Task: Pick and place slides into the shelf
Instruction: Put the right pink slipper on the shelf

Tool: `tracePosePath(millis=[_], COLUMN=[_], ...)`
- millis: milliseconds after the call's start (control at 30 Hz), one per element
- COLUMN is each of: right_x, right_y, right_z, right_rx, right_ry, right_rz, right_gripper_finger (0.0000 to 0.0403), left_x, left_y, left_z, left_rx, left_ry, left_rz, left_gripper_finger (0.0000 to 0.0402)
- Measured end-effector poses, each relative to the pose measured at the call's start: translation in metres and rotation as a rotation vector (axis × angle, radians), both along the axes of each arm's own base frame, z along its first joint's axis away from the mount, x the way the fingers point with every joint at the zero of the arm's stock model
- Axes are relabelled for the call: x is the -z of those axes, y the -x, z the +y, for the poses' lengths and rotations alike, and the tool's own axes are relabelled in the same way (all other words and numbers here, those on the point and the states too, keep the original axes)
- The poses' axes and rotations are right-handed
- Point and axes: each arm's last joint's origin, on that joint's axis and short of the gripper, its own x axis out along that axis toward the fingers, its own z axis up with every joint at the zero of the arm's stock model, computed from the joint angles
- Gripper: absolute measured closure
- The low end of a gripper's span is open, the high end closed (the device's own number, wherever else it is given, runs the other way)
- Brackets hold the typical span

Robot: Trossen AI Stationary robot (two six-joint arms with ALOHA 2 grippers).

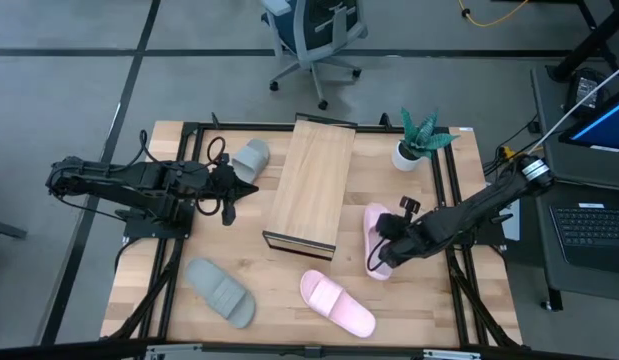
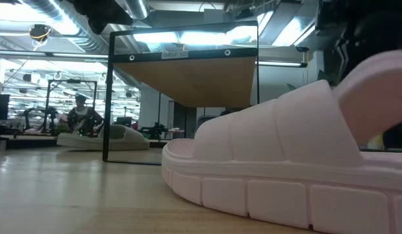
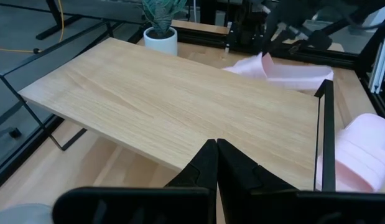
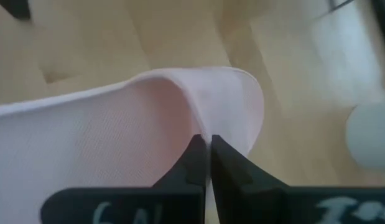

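The shelf (image 1: 309,185) stands mid-table, its light-wood top (image 3: 180,106) filling the left wrist view. One pale pink slide (image 1: 376,235) hangs in the air right of the shelf, with my right gripper (image 1: 387,248) shut on it. The other pink slide (image 1: 337,302) rests sole-down near the near edge and looms large in the low view (image 2: 285,162). One grey-green slide (image 1: 251,158) lies left of the shelf's far end. The other (image 1: 221,292) lies at the near left. My left gripper (image 1: 234,192) hovers shut just left of the shelf, touching nothing. My right gripper pinches a thin curved rim of the pink slide (image 4: 198,127) between its two fingers (image 4: 189,162); whether that rim is the strap's or the sole's I cannot tell. It comes slanting from the table's right side. The slide is tilted, clear of the table.
A potted plant (image 1: 419,140) in a white pot stands at the far right of the table. Dark frame rails (image 1: 454,190) run along the table's left and right sides. An office chair (image 1: 314,35) stands beyond the far edge, and a laptop (image 1: 594,225) sits off to the right.
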Motion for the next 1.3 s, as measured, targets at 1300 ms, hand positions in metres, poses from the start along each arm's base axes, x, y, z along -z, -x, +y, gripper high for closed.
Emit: tracePosePath(millis=[1300], right_x=[-0.195], right_y=[-0.034], right_z=[-0.118], right_rx=[-0.505], right_ry=[0.313], right_rz=[-0.039], right_gripper_finger=[0.0395], left_x=[-0.002], left_y=[-0.001], left_z=[0.001], left_rx=[-0.016], left_ry=[-0.006], left_rz=[-0.018], left_gripper_finger=[0.0401])
